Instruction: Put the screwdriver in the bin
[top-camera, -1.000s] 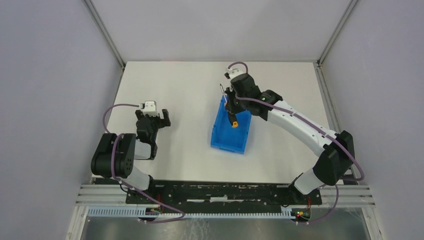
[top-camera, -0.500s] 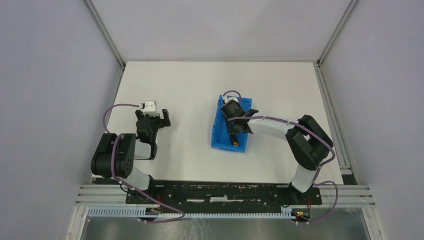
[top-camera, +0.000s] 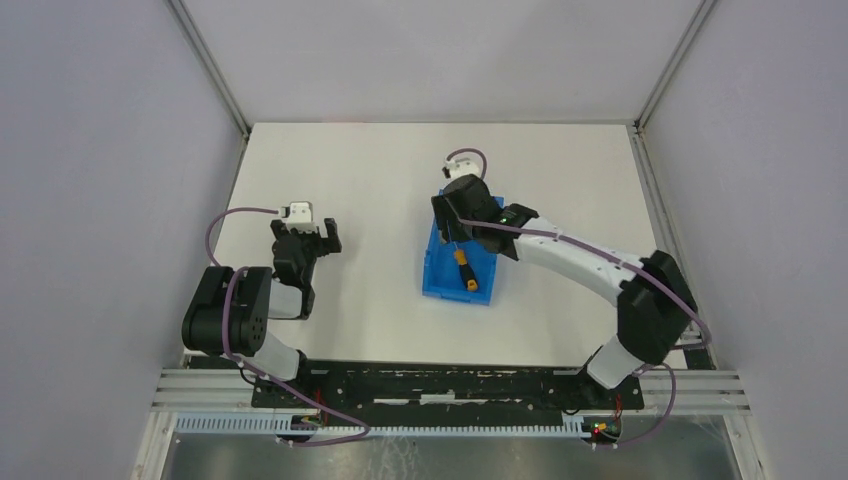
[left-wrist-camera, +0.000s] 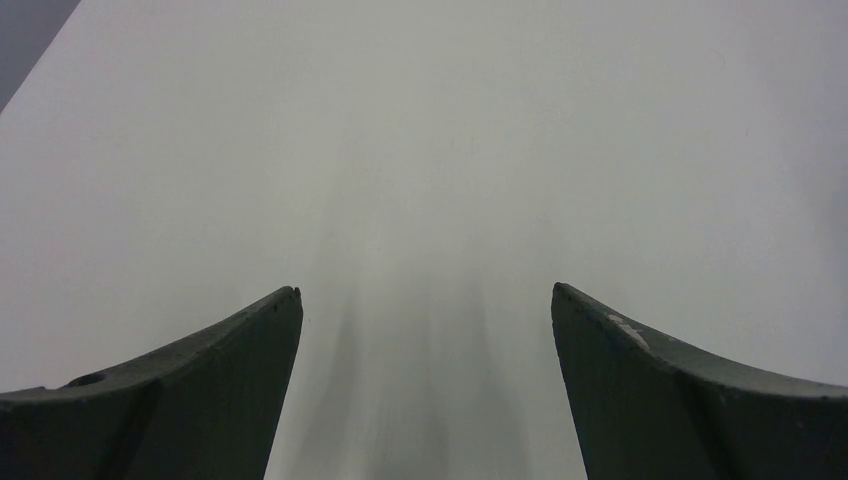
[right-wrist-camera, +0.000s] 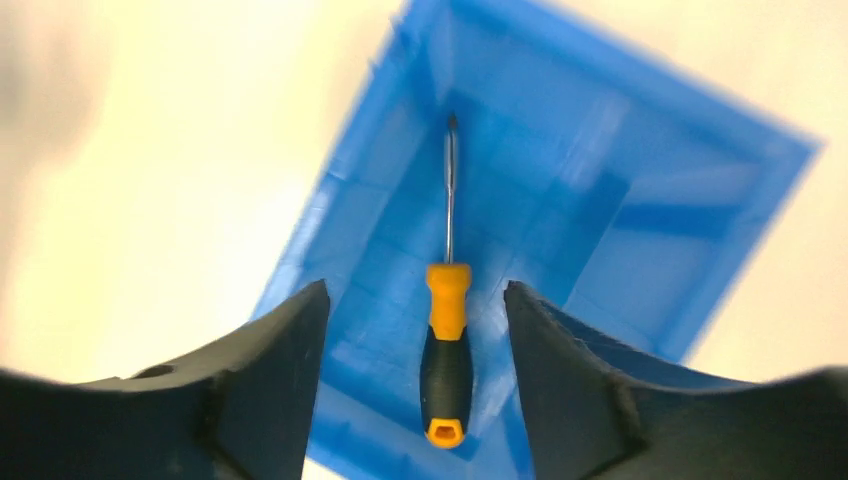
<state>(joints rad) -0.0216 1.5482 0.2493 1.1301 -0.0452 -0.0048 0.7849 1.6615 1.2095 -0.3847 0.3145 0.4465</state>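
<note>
The screwdriver (right-wrist-camera: 446, 350), with a black-and-orange handle and a thin grey shaft, lies flat on the floor of the blue bin (right-wrist-camera: 560, 180). From the top the screwdriver (top-camera: 463, 269) shows in the near half of the bin (top-camera: 437, 284). My right gripper (right-wrist-camera: 416, 287) hangs above it, open, its dark fingers on either side of the handle and apart from it. In the top view the right gripper (top-camera: 452, 232) is over the bin's far end. My left gripper (top-camera: 305, 232) rests at the left, open, with nothing between its fingers (left-wrist-camera: 240, 340).
The white table (top-camera: 380, 180) carries only the bin. Grey walls with metal corner posts (top-camera: 210, 70) close it in on three sides. Both arm bases sit on the black rail (top-camera: 440, 385) at the near edge.
My right gripper has opened and let go of the screwdriver, which now lies in the bin. The gripper has risen and drawn back toward the bin's far end. The left arm has not moved.
</note>
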